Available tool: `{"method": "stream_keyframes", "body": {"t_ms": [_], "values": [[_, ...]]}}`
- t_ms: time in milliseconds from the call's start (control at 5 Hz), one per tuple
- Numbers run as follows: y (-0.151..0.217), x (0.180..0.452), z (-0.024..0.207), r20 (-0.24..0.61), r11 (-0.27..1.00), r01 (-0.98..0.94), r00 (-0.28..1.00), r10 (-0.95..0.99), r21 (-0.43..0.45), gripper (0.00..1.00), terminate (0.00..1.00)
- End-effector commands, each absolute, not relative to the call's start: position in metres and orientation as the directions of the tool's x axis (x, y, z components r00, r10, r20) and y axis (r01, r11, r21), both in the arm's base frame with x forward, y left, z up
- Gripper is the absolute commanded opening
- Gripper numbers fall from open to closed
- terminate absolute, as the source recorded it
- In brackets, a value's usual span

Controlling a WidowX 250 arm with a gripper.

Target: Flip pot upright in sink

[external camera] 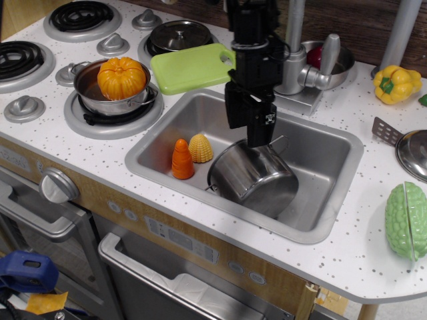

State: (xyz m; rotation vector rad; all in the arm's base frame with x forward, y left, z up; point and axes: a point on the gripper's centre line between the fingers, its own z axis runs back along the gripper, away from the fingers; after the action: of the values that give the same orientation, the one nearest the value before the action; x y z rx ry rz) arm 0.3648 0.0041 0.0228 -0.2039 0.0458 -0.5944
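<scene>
**Black arm, blocky build**

The robot arm point(252, 40) is black throughout, made of stacked boxy segments with hard edges and a matte finish. A thin pale cable loops around the arm above the gripper. The gripper point(250, 120) is black as well, with two long, flat, slab-like fingers point(261, 125). One finger carries a small white marking partway up, too small to read. Any screws are too fine to make out.

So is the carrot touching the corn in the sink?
Touching, or nearly: the only view shows the carrot overlapping the corn with no gap visible, so true contact cannot be told for sure.
</scene>
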Motion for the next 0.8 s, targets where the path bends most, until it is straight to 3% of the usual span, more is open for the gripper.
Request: {"method": "stream_keyframes", "body": {"t_ms": [0, 200, 600], "values": [[0.004, 0.37, 0.028, 0.107, 0.829, 0.488, 0.872, -0.478, -0.274, 1.0, 0.0], [0.003, 0.367, 0.02, 0.101, 0.839, 0.388, 0.92, -0.379, -0.38, 1.0, 0.0], [-0.011, 0.359, 0.018, -0.021, 0.811, 0.205, 0.966, -0.258, -0.548, 1.0, 0.0]]}}
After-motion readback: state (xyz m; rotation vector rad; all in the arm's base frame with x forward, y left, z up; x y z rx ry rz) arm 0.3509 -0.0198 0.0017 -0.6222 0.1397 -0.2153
